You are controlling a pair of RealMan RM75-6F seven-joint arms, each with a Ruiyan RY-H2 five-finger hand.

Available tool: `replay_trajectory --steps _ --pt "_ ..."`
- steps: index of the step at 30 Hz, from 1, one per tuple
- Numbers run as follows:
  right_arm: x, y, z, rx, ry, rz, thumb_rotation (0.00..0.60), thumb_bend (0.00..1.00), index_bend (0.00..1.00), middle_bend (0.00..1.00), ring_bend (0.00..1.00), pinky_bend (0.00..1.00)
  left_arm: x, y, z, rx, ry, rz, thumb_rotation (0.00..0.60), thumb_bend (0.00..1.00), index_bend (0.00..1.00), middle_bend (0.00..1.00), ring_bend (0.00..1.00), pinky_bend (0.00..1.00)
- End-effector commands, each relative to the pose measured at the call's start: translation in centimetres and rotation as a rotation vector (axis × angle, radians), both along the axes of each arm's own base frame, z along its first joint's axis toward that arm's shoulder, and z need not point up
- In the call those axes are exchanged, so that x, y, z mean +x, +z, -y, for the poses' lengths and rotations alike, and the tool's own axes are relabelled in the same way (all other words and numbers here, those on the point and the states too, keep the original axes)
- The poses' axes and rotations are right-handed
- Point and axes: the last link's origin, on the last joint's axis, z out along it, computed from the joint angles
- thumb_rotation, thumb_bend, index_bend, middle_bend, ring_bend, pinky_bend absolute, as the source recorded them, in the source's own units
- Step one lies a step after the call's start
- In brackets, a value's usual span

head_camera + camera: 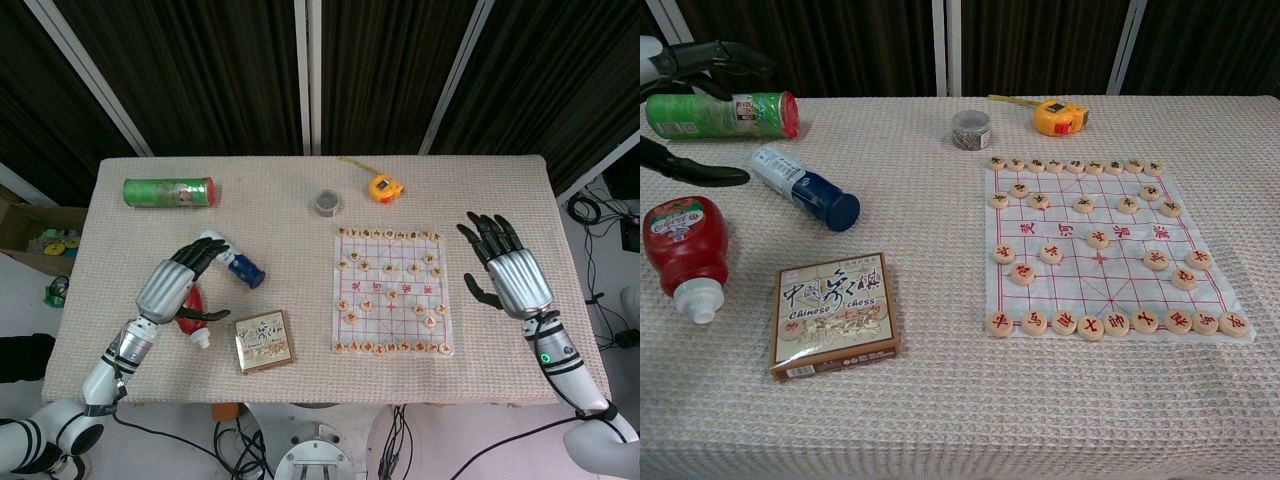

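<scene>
A: Where's the left hand [178, 283]?

B: Fingers spread, holding nothing, over the red bottle [196, 312]; the blue-capped bottle [234, 262] lies at its two o'clock.

A: And the right hand [510, 272]?

B: Open too, at three o'clock of the chess board [391, 291].

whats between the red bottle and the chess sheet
The Chinese chess box lies between the red bottle and the chess sheet, with bare tablecloth either side. The chest view shows it best.

White bottle with blue cap [232, 261]: lying on its side, left of the table, cap toward the near right. Red bottle with white cap [196, 312]: lying just nearer, cap pointing to the near edge.
</scene>
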Motion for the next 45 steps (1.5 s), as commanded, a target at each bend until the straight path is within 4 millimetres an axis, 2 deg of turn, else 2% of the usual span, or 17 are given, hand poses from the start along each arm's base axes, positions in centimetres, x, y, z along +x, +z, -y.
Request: replay_trajectory --steps 1,5,11,22,29,35,45 --pt "-0.4 -1.2 -1.9 0.108 -0.107 -0.172 0.600 0.37 0.16 0.00 0.00 0.00 -2.2 1.2 0.1 0.094 0.045 -0.153 0.371 0.06 0.13 0.11 0.09 0.21" --pt "-0.4 -2.8 -2.3 0.201 -0.170 -0.226 0.600 0.35 0.18 0.00 0.00 0.00 -3.5 1.6 0.5 0.124 0.073 -0.218 0.370 0.06 0.13 0.11 0.08 0.20" --pt "0.0 -5.2 -2.0 0.227 -0.182 -0.264 0.600 0.33 0.18 0.00 0.00 0.00 -4.9 2.1 0.9 0.142 0.100 -0.243 0.361 0.06 0.13 0.11 0.08 0.20" --pt "1.1 -10.0 -0.9 0.261 -0.156 -0.273 0.600 0.33 0.20 0.00 0.00 0.00 -5.7 2.3 1.3 0.128 0.109 -0.215 0.362 0.06 0.13 0.11 0.08 0.20" --pt "1.4 -12.0 -0.2 0.267 -0.163 -0.279 0.600 0.33 0.25 0.00 0.00 0.00 -6.1 2.4 1.4 0.140 0.105 -0.244 0.371 0.06 0.13 0.11 0.08 0.20" --pt "1.8 -13.5 0.8 0.243 -0.157 -0.282 0.600 0.33 0.29 0.00 0.00 0.00 -6.6 2.1 1.5 0.146 0.113 -0.268 0.416 0.06 0.13 0.11 0.08 0.20" --pt "2.3 -15.5 1.3 0.241 -0.165 -0.225 0.600 0.32 0.33 0.00 0.00 0.00 -7.3 2.4 1.7 0.149 0.124 -0.276 0.421 0.06 0.13 0.11 0.08 0.20"
